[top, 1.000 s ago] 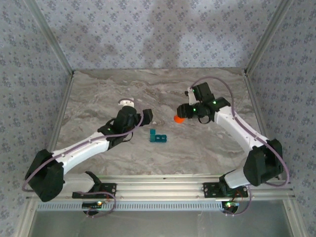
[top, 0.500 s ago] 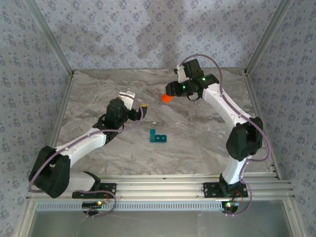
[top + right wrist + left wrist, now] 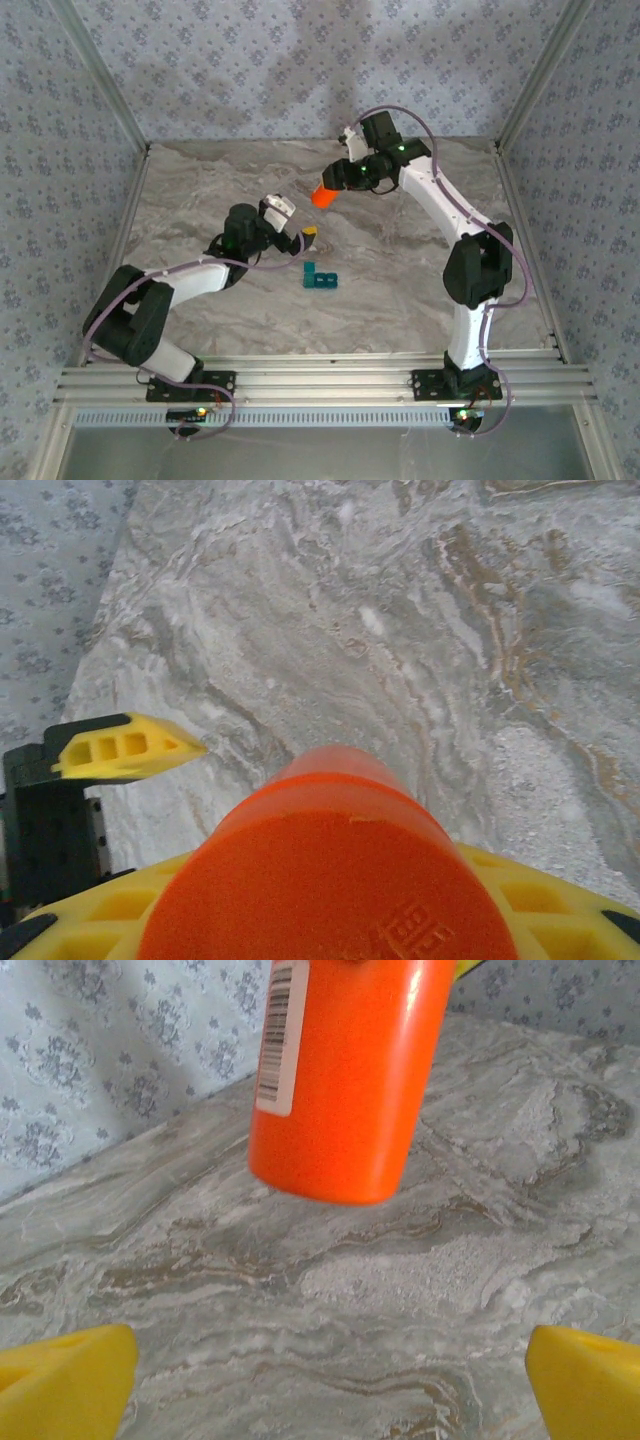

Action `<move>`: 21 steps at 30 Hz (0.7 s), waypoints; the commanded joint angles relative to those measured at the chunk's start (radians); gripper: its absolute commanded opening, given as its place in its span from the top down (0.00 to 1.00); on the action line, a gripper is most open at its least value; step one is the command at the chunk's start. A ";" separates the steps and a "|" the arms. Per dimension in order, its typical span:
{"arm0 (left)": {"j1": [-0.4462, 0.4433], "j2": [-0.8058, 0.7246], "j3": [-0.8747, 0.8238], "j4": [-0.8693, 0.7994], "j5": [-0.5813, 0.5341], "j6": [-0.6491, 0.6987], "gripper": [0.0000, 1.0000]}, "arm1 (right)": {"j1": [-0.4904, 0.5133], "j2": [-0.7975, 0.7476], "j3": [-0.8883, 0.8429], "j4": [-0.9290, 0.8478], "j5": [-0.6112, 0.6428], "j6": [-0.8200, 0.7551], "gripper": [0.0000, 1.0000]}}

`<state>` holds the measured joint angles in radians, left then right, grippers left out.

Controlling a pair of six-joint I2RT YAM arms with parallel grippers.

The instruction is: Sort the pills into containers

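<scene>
Right hand point(image 3: 338, 182) grips the orange bottle point(image 3: 322, 195), its top hidden.

Two slim arms on show: the left arm point(image 3: 195, 282) and the right arm point(image 3: 432, 200) both wear glossy white shells, broken up by chunky black joint housings point(image 3: 478, 268). A thin lilac cable point(image 3: 390, 108) runs along each one. Tiny green status lights point(image 3: 400, 148) glow on the right wrist block. Up close now, the left pincer point(image 3: 325, 1390) flashes bright yellow fingertips point(image 3: 65, 1380), smooth and rounded. The right pincer point(image 3: 336, 185) has yellow fingers point(image 3: 570, 915) too, moulded with a grid of small rectangular pockets.
</scene>
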<state>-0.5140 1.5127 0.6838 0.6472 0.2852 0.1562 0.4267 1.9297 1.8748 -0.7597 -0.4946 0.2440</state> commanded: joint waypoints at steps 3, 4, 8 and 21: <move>0.003 0.023 -0.012 0.160 0.052 -0.025 0.01 | 0.025 0.001 0.025 0.004 -0.082 0.022 0.75; 0.004 0.024 -0.010 0.169 0.054 -0.030 0.01 | 0.030 0.002 0.024 0.007 -0.086 0.026 0.75; 0.009 0.029 -0.013 0.191 0.051 -0.047 0.01 | 0.052 -0.005 0.015 0.009 -0.091 0.032 0.75; 0.018 0.085 0.009 0.223 0.072 -0.077 0.06 | 0.092 -0.068 -0.064 0.014 -0.065 0.029 0.75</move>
<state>-0.5037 1.5810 0.6838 0.8158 0.3275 0.1009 0.5076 1.9182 1.8198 -0.7521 -0.5491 0.2657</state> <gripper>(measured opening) 0.941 0.508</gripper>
